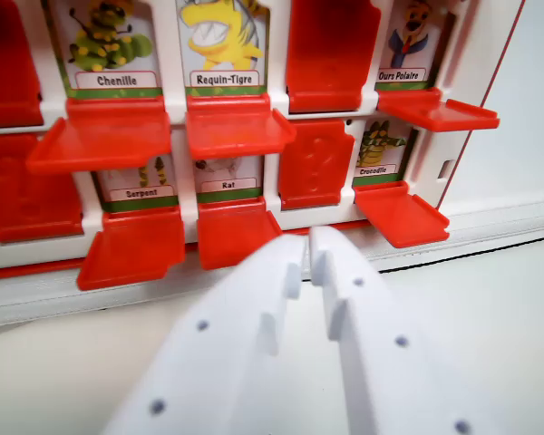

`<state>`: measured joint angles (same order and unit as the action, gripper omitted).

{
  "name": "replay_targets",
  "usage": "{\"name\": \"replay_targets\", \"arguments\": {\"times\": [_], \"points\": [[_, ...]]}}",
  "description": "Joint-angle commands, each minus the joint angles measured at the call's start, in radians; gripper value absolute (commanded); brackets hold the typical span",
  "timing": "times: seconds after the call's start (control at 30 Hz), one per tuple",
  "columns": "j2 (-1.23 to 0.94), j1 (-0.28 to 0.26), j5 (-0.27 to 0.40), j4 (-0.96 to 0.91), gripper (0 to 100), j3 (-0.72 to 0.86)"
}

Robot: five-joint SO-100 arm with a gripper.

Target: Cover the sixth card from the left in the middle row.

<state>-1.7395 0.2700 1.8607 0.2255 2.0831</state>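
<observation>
A white game board (177, 109) with red flaps fills the upper part of the wrist view. In the upper visible row, the Chenille (116, 45), Requin-Tigre (222, 41) and Ours Polaire (415, 45) cards show, and one slot between them is covered by a raised red flap (331, 50). Below, the Serpent (140, 181), Rat (227, 177) and Crocodile (381, 149) cards show above lowered flaps. Another raised flap (315, 163) covers the slot between Rat and Crocodile. My white gripper (308, 258) is shut and holds nothing. Its tips sit just before the board's bottom edge, below that covered slot.
Lowered red flaps (236, 231) (401, 213) jut out toward me from the open slots. More raised flaps (27, 186) cover slots on the wrist view's left. The board stands on a pale tabletop (490, 308), and a white surface (535, 109) lies past its right edge.
</observation>
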Motion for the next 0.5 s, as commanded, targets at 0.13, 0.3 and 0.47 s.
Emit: {"name": "replay_targets", "arguments": {"times": [0.13,0.3,0.47], "points": [[0.092,-0.012,-0.002,-0.055,0,-0.152],[0.164,-0.018,-0.008,-0.055,0,-0.222],[0.236,-0.026,-0.015,-0.057,0,-0.288]]}}
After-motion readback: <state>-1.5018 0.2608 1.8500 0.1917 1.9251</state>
